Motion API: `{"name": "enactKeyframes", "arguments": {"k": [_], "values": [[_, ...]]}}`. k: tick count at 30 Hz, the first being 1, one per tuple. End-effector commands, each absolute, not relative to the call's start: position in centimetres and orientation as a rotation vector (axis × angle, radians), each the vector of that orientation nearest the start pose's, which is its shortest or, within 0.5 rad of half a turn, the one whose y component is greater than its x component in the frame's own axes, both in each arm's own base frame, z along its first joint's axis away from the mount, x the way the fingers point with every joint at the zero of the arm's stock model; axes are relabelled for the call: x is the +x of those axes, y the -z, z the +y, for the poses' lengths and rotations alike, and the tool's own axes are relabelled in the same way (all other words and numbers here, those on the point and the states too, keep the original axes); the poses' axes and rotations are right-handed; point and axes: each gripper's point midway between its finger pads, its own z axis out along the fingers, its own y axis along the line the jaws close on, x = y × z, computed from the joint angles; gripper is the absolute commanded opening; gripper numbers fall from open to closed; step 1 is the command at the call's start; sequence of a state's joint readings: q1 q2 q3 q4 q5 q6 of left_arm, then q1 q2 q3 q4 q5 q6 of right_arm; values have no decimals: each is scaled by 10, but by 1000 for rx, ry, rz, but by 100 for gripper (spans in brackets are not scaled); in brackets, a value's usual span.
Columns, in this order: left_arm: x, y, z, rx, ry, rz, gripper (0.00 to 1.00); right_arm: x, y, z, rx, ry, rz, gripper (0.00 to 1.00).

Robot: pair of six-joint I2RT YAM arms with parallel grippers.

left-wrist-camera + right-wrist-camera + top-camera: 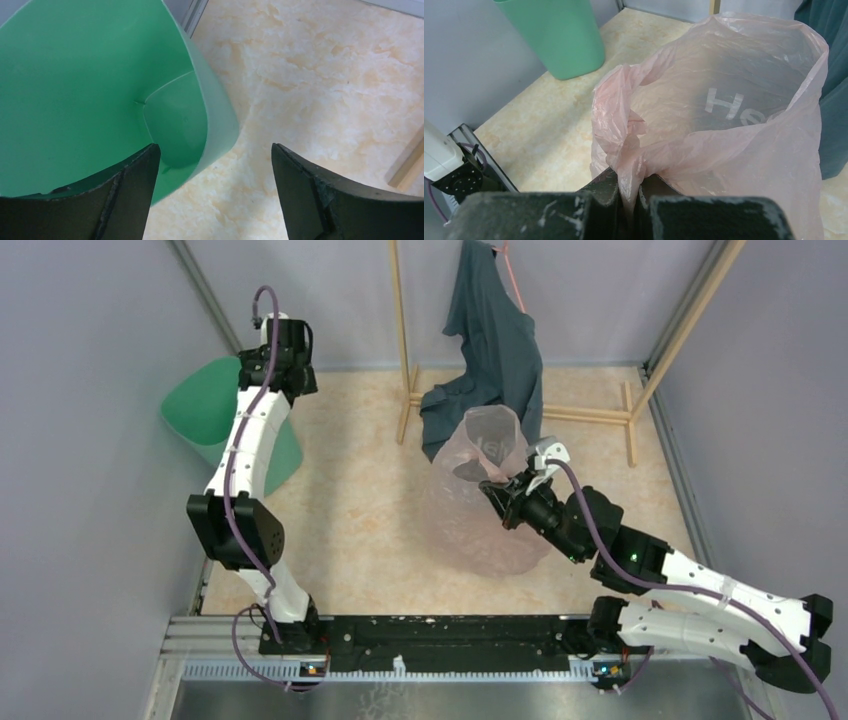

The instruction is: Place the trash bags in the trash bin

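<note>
Right hand [629, 192] clamps trash bag [724, 145] above marbled beige tabletop [549, 115]; left hand [215, 150] gapes empty over bin [75, 90].

Trash bin [205, 405] stands far left, trash bag [480, 515] centre, garment [495, 350] behind

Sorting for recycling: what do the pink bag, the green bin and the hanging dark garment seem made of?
By look, pink bag: thin plastic film, translucent, crinkled, lettering shows through it; green bin: likely rigid plastic, smooth satin walls; dark garment: cloth, matte, hanging in soft folds, fibre unclear.
</note>
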State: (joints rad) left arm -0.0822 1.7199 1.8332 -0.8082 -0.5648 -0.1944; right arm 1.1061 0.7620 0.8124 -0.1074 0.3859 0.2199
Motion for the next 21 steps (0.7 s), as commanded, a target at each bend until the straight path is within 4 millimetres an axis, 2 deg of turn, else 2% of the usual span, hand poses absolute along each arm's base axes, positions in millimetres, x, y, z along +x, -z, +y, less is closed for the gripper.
{"name": "enactKeyframes", "arguments": {"k": [1, 6, 8, 9, 12, 16, 18, 21], "values": [[465, -290, 63, -428, -482, 2114, 83, 189, -338, 242, -419, -716, 1553, 0], [464, -287, 71, -407, -556, 2143, 62, 189, -338, 238, -391, -726, 1537, 0], [460, -287, 75, -399, -596, 2141, 48, 189, -340, 237, -395, -721, 1543, 0], [460, -288, 75, -397, -594, 2142, 41, 189, -343, 236, -393, -719, 1544, 0], [455, -287, 71, -384, -562, 2152, 30, 189, -349, 232, -373, -721, 1533, 0], [447, -288, 60, -350, -491, 2187, 7, 187, -354, 231, -348, -748, 1538, 0], [437, -292, 55, -344, -452, 2193, 0, 186, -356, 232, -337, -766, 1539, 0], [420, -301, 45, -340, -375, 2193, 0, 187, -360, 232, -320, -776, 1537, 0]]}}
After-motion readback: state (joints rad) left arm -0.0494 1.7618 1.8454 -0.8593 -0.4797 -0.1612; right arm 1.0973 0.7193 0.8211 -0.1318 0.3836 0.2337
